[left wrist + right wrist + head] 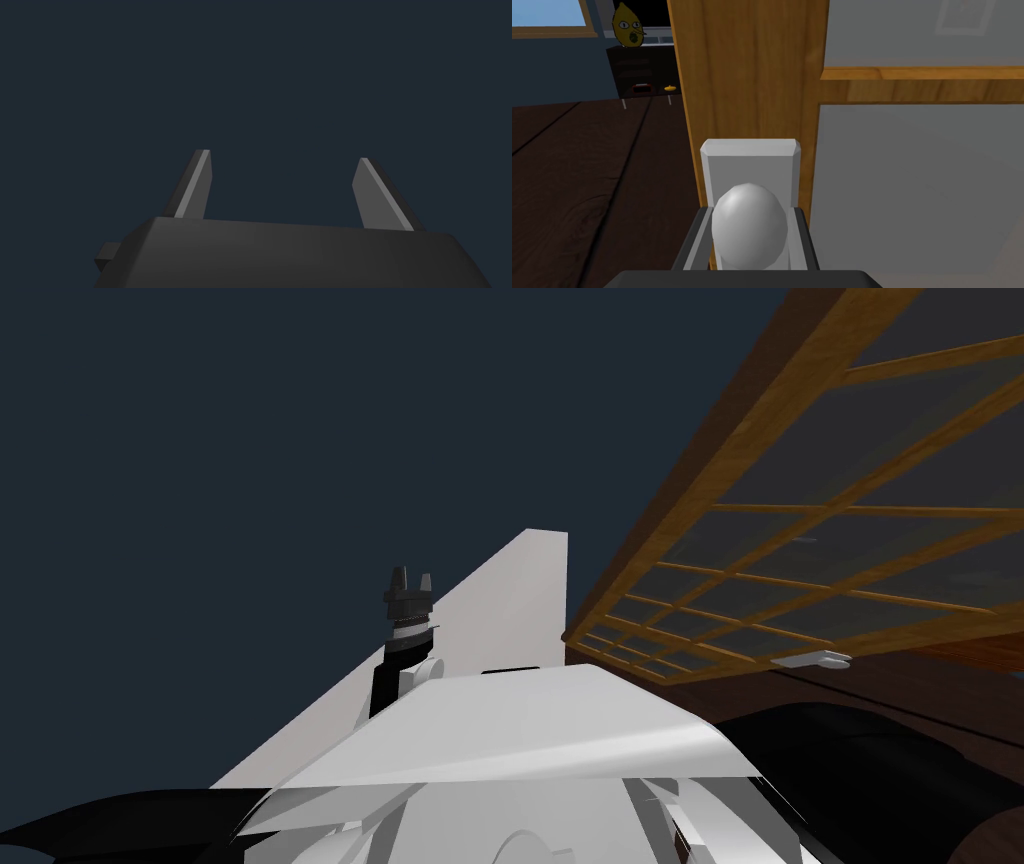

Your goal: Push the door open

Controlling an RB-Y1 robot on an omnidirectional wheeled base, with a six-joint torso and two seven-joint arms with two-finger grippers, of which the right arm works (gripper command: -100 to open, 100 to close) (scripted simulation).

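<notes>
The door [800,538] is a wooden frame with glazed panes, slanting across the right of the head view, and its pale handle [812,660] juts from the lower edge. In the right wrist view my right gripper [750,212] is shut on the rounded grey door handle [749,227], one finger pressing each side. The handle sits on a white plate [750,155] fixed to the wooden stile [752,75]. My left gripper [411,580] is raised in front of me, open [282,160] and holding nothing, facing a flat dark blue wall [250,75].
A white panel edge [500,608] stands just left of the door. A dark wooden floor [587,175] runs past the door's edge to a dark cabinet [644,75] with a yellow figure [628,25] on it. The dark blue wall [250,438] is on my left.
</notes>
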